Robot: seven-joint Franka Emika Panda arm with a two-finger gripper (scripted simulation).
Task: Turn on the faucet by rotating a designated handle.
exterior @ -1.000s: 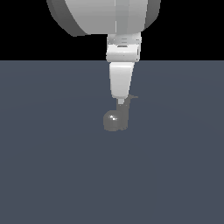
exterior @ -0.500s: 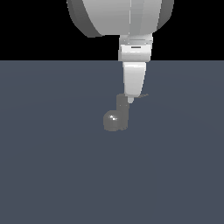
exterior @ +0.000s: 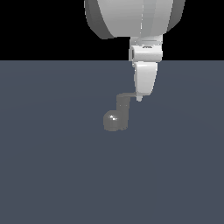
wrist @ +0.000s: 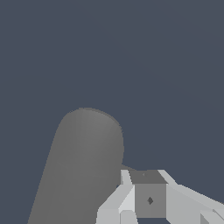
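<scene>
The faucet [exterior: 117, 117] is a small dull-grey fixture on the blue-grey floor, with a shiny bulb base [exterior: 112, 121] and a short upright column [exterior: 123, 107]. Its thin handle [exterior: 127, 95] juts from the column top toward the exterior view's right. My gripper [exterior: 139, 98] hangs straight down at the handle's outer end, its tip touching or just beside it. The fingers look pressed together with nothing between them. In the wrist view the faucet [wrist: 83, 162] fills the lower part as a big rounded grey shape beside my gripper [wrist: 148, 199].
The flat blue-grey floor [exterior: 52, 175] spreads all around the faucet. The bulky white arm [exterior: 135, 17] hangs above, at the top of the exterior view. No other objects show.
My gripper has slid toward the exterior view's right, from over the column out to the handle's end. More of the lever now shows between the column and the fingertips.
</scene>
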